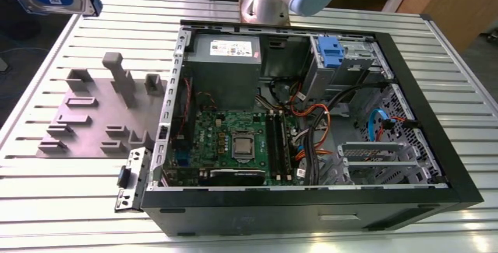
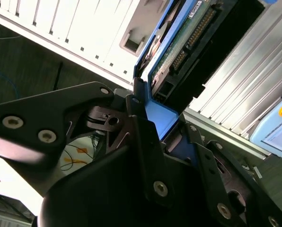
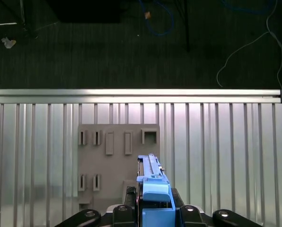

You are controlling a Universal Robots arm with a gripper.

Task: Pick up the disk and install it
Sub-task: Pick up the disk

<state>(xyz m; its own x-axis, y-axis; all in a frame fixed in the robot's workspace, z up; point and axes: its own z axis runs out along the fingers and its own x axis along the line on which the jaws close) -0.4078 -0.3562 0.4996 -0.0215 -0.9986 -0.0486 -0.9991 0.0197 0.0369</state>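
Holding the disk (image 3: 152,182) edge-on in the pincer (image 3: 154,213), clamped on its blue carrier (image 2: 160,116), raised over the grey fixture plate (image 3: 115,156) and the table (image 3: 226,156). Reads as stiff, dense, shock-sensitive; best gripped on carrier sides, off the circuit board (image 2: 179,45). Hard to judge bite depth from here, possibly shallow. Beyond: open computer case (image 1: 311,119).

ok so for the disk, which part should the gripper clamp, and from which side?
The blue carrier at one end, coming in end-on, with the fingers closing across the thin dimension. The disk is a flat slab, so its two broad sides give parallel surfaces, and the rest stays free, likely for sliding into a bay. The gripper grips it this way in both wrist views.
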